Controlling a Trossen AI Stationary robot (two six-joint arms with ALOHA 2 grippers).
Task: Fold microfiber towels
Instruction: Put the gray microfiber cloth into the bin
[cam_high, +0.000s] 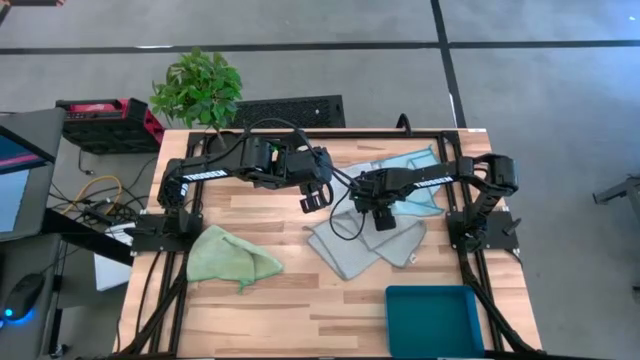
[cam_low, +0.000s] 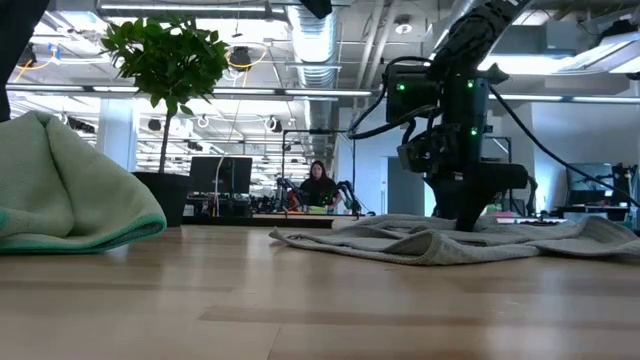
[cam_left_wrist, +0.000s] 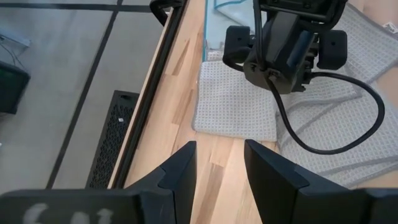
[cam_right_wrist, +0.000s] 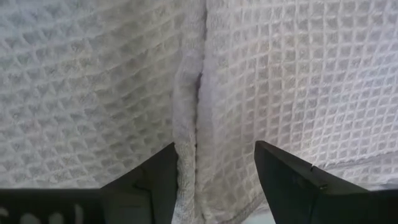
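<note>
Two grey towels (cam_high: 345, 250) (cam_high: 402, 243) lie flat and overlapping at the table's middle right. A light blue towel (cam_high: 412, 165) lies partly under them, farther back. A light green towel (cam_high: 230, 257) lies bunched at the near left and shows in the low view (cam_low: 70, 190). My right gripper (cam_high: 380, 218) is open and points down, low over the grey towels. In its wrist view its fingers (cam_right_wrist: 214, 168) stand either side of two adjoining hemmed edges (cam_right_wrist: 189, 93). My left gripper (cam_high: 315, 195) is open and empty above bare wood, left of the grey towels (cam_left_wrist: 236, 102). My right gripper comes at the grey towels from above, its open fingers astride the adjoining edges (cam_right_wrist: 186, 143). I cannot tell whether the fingertips touch the cloth. The grey and blue towels lie flat on the table.
A rigid teal bin (cam_high: 433, 318) stands at the near right corner. A potted plant (cam_high: 197, 88) and a black floor grille sit beyond the far edge. Bare wood lies between the green and grey towels. A person (cam_low: 318, 185) sits far off in the room.
</note>
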